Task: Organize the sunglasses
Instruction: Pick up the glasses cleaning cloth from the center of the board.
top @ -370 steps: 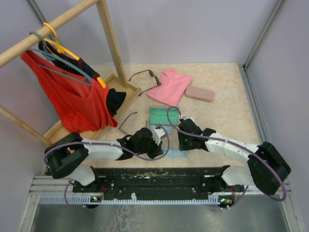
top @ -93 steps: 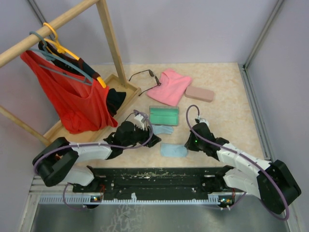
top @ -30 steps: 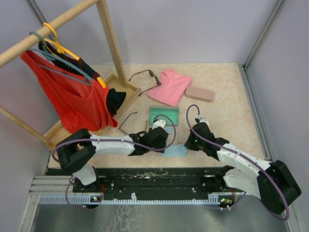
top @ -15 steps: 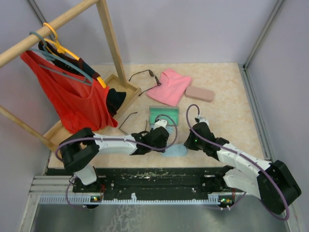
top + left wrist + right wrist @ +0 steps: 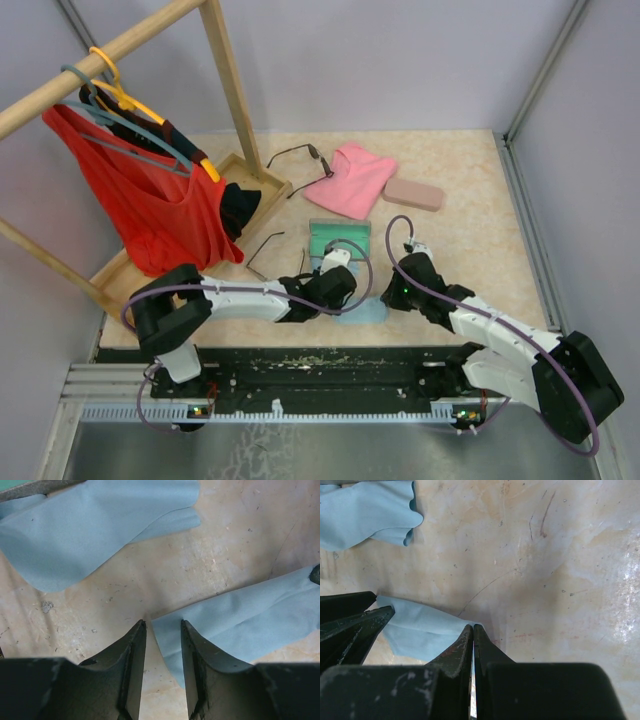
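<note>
One pair of sunglasses (image 5: pixel 298 156) lies at the back beside the wooden base. The other pair (image 5: pixel 264 249) lies left of the open green case (image 5: pixel 340 238). My left gripper (image 5: pixel 343 297) is open, low over the table, and its jaws (image 5: pixel 163 625) straddle the left corner of a light-blue cloth (image 5: pixel 240 625). My right gripper (image 5: pixel 391 298) is shut on the opposite corner of that cloth (image 5: pixel 420 630), fingertips together (image 5: pixel 472 626). The cloth (image 5: pixel 365 312) lies flat between the two grippers. Neither gripper is near the sunglasses.
A second light-blue cloth (image 5: pixel 75 530) lies just beyond, by the green case. A pink cloth (image 5: pixel 355 178) and a pink case (image 5: pixel 413 193) sit at the back. A wooden clothes rack (image 5: pixel 225 70) with a red garment (image 5: pixel 150 210) stands at the left.
My left gripper has slid a little to the right and its open jaws now reach the cloth's left corner. The right arm has stayed in place, shut on the cloth.
</note>
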